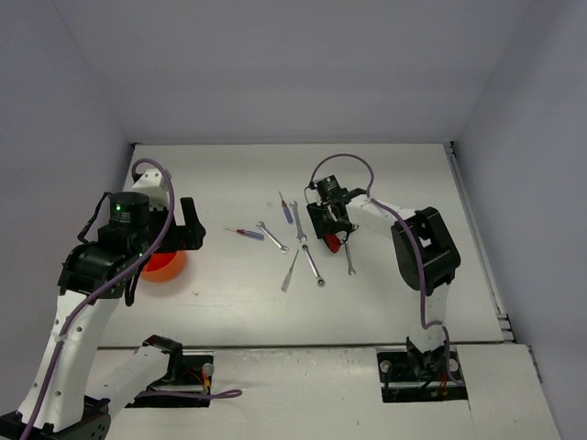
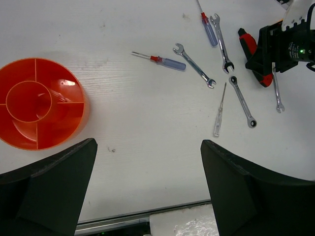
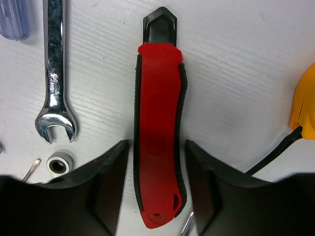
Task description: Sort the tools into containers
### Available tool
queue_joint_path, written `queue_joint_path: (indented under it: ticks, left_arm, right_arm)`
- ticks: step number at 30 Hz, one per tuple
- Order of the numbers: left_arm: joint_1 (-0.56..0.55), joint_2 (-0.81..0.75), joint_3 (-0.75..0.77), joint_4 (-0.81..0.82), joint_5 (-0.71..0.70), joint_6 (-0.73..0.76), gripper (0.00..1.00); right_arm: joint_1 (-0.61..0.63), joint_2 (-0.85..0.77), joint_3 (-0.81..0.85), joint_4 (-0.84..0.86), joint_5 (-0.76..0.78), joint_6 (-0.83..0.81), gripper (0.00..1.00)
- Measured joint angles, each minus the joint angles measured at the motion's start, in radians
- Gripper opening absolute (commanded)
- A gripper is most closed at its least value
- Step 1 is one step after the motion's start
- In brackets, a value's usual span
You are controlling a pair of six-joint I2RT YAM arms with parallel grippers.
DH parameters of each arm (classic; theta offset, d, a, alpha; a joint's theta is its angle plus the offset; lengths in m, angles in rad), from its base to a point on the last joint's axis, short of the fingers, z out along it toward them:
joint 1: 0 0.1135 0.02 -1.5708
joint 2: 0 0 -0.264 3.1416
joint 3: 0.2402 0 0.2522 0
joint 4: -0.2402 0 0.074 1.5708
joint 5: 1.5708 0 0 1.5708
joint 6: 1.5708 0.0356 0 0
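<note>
Red plastic trimmed in black: the knife-like tool (image 3: 157, 123) lies flat on the white table (image 1: 220, 302). It runs down the middle of the right wrist view with its black nose toward the top of the frame. The right gripper (image 3: 157, 147) straddles its lower half, with one dark finger (image 3: 106, 191) close against each side. I cannot tell whether the pads actually press the handle. At the left of that view a silver wrench (image 3: 54, 73) lies parallel to the knife-like tool. A yellow tool (image 3: 302, 103) is cut off by the right edge (too little shows to name it).

In the left wrist view the orange-red tub (image 2: 81, 115) sits at the left edge. It is round, with a central ring and outer compartments. The left gripper (image 2: 147, 162) hangs above the table, its fingers spread wide at the bottom corners with only bare tabletop between them.

The rest of the tools are scattered across the upper right of that view, well apart from the tub. There are two blue-and-red screwdrivers (image 2: 167, 62), several thin wrenches (image 2: 194, 65) and a clear-handled screwdriver (image 2: 220, 110). All of them lie on the table.
</note>
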Motion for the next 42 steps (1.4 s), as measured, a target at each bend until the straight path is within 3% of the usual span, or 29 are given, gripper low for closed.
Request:
queue_joint_path:
  ticks: [3,5,12,18,26,34,42]
  left_arm:
    - [0.0,-0.001,0.0,0.0,0.02,-0.02,0.84]
    - [0.0,0.002,0.0,0.0,0.038,-0.036,0.84]
    - [0.0,0.054,0.02,0.0,0.12,-0.123,0.84]
    - [0.0,0.115,0.066,0.051,0.237,-0.231,0.84]
    - [-0.054,0.16,0.078,0.264,0.35,-0.398,0.84]
    - [-0.131,0.265,0.155,0.361,0.394,-0.458,0.83]
    - [-0.146,0.278,0.155,0.361,0.42,-0.466,0.71]
  right_arm:
    - [0.003,0.0,0.001,0.003,0.001,-0.003,0.08]
    - [0.007,0.0,0.002,0.003,0.003,-0.007,0.0]
    - [0.041,-0.057,0.002,-0.016,0.013,-0.043,0.0]
    - [0.137,-0.299,0.004,-0.025,0.011,-0.098,0.0]
    - [0.274,-0.571,0.048,-0.013,-0.078,-0.137,0.0]
    - [0.373,-0.634,0.06,-0.009,-0.139,-0.135,0.0]
    - [0.437,-0.643,0.06,-0.011,-0.143,-0.132,0.0]
